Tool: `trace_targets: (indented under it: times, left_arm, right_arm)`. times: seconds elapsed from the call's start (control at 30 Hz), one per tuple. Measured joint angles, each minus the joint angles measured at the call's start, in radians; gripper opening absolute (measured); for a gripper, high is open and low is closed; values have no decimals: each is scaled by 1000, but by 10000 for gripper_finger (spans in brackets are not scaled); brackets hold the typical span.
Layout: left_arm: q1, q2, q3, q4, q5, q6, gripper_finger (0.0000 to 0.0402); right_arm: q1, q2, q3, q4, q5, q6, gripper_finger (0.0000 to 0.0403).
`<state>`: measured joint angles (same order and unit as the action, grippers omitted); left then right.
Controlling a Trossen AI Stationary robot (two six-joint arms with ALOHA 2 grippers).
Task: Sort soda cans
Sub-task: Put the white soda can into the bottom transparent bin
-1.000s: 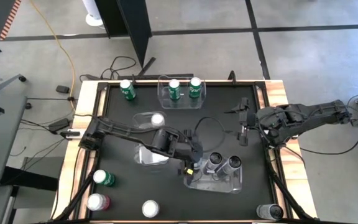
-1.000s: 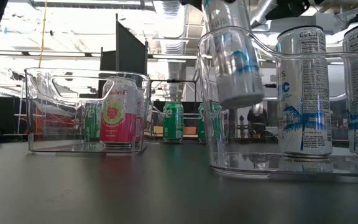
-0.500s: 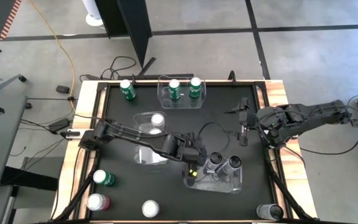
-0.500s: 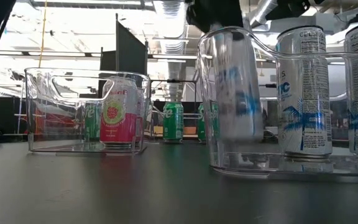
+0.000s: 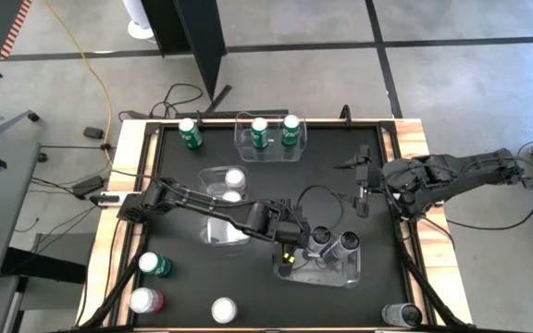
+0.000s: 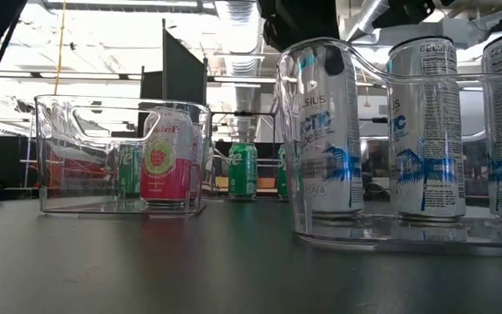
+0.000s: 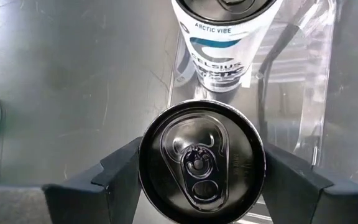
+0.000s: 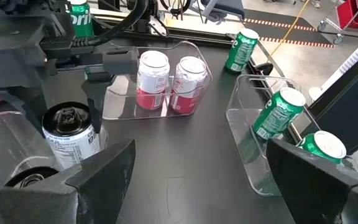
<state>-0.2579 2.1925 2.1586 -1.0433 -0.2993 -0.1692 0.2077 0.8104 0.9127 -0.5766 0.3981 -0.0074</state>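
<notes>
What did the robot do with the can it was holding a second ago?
The left gripper lowered the dark can into the near bin, where it now looks set on the floor beside two others. The fingers are still around it. The right gripper, the pink cans and the green cans stayed put.

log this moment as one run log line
left gripper: jaws around dark can, set in clear bin | right gripper: open, waiting at right edge

Bare tabletop [image 5: 327, 190] lies open mid-table between the red-can bin [image 5: 222, 205], the green-can bin [image 5: 271, 136] and the dark-can bin [image 5: 320, 264].
</notes>
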Motion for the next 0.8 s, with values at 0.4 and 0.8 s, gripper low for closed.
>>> trace_targets:
  times: [0.4, 0.8]
  left_arm:
    - [1, 0, -2, 12, 4, 9, 298]
    - [1, 1, -2, 49, -3, 9, 318]
  right_arm:
    - [0, 0, 0, 0, -3, 0, 379]
    - [0, 1, 0, 0, -4, 0, 379]
